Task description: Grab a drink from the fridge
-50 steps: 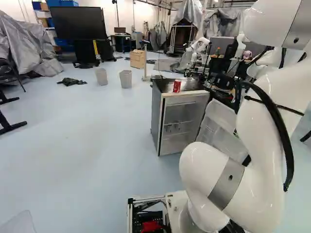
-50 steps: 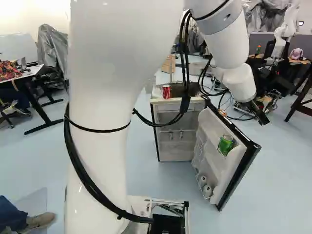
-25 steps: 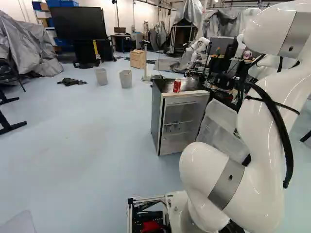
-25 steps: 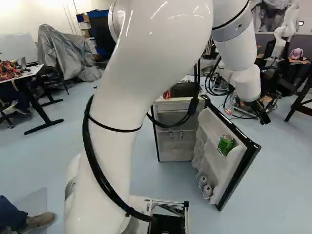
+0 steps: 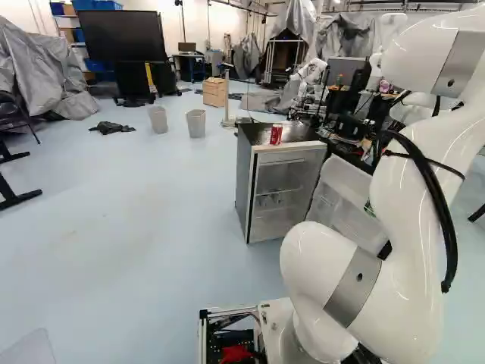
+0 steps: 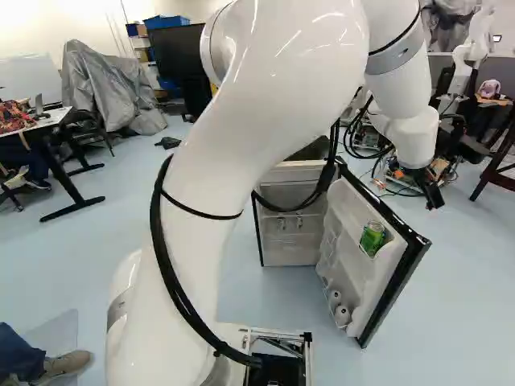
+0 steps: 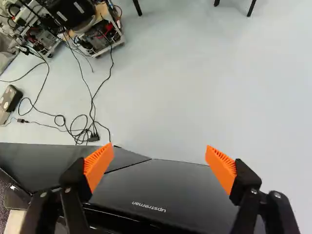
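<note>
On the inner side of the fridge door, the likely target, a green can, stands in a moulded white rack. Claw: empty, ribbed orange pads apart. Recommended: clear the glossy black door edge, align over the can, descend slowly, close evenly round its smooth cylinder.

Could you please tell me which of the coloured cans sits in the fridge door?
The green can, on a shelf of the open door; the red can stands on top of the fridge.
</note>
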### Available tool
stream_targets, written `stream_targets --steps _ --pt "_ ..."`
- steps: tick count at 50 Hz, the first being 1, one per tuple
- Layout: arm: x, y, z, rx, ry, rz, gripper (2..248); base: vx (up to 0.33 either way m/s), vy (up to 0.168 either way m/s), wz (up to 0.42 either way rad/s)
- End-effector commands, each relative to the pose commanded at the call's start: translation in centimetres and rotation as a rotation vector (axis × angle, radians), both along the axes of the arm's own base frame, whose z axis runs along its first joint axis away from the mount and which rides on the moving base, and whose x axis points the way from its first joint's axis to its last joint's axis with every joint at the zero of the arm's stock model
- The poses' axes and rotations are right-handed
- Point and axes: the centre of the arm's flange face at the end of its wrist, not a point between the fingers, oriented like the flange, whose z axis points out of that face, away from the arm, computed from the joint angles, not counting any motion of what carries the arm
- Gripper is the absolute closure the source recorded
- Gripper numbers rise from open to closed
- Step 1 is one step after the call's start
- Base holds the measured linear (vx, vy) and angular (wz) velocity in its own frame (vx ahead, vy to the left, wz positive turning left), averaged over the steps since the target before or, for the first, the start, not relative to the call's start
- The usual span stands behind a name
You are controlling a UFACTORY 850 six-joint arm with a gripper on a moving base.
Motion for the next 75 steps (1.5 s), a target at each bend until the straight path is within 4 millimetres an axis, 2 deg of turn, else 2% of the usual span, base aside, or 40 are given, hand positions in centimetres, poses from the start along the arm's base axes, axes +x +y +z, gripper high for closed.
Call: stream_targets --steps 47,75 --pt "-1.8 2.2 -0.8 0.208 0.094 0.04 3 0.0 0.0 0.0" --pt "-3.3 5.0 -0.9 0.302 0.14 0.061 3 0.0 0.0 0.0"
